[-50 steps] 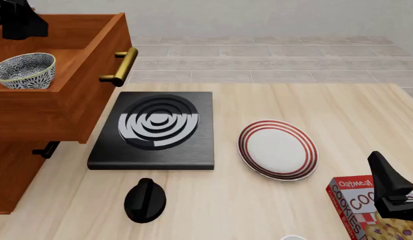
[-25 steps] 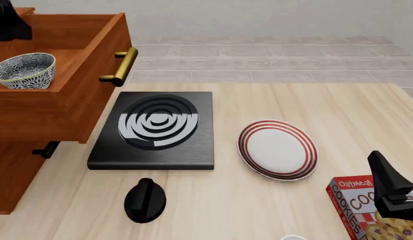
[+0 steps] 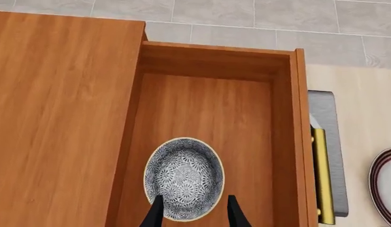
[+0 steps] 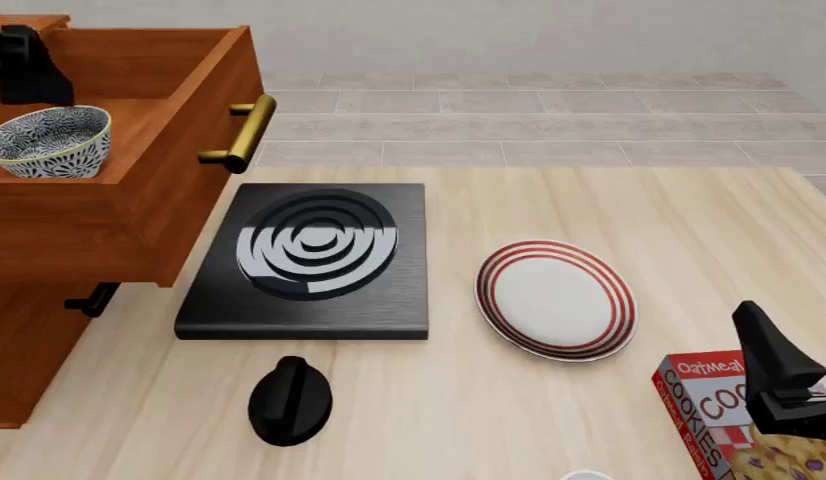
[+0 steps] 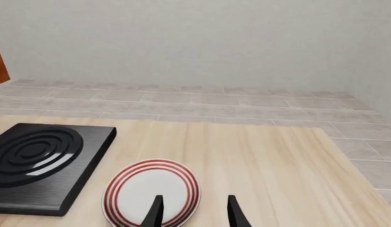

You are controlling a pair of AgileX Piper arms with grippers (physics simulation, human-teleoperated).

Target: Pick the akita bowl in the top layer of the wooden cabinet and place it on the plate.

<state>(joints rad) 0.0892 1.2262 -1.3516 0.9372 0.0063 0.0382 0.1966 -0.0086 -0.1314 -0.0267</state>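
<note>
The table [image 4: 627, 220] of pale wood carries the wooden cabinet [image 4: 40, 330] at its 9 o'clock edge in the front view, with the top layer [image 4: 160, 180] pulled out and overhanging the surface, its brass handle [image 4: 242, 132] pointing toward 3 o'clock. Just beside the cabinet, at about 9 o'clock from the table's middle, lies the black stove [image 4: 313, 262] with white rings. The plate [image 4: 556, 298] sits flat near the middle, at 3 o'clock from the stove and apart from it. An oatmeal cookie box [image 4: 720, 415] stands at the 5 o'clock corner, and a black knob [image 4: 290, 400] rests at 6 o'clock from the stove. The akita bowl [image 3: 183, 178] sits upright on the drawer floor, near the cabinet-side wall. The left gripper [image 3: 194, 213] hangs over the bowl, fingers parted and holding nothing. The right gripper [image 5: 194, 211] hovers by the cookie box, fingers spread apart and empty, facing the plate.
</note>
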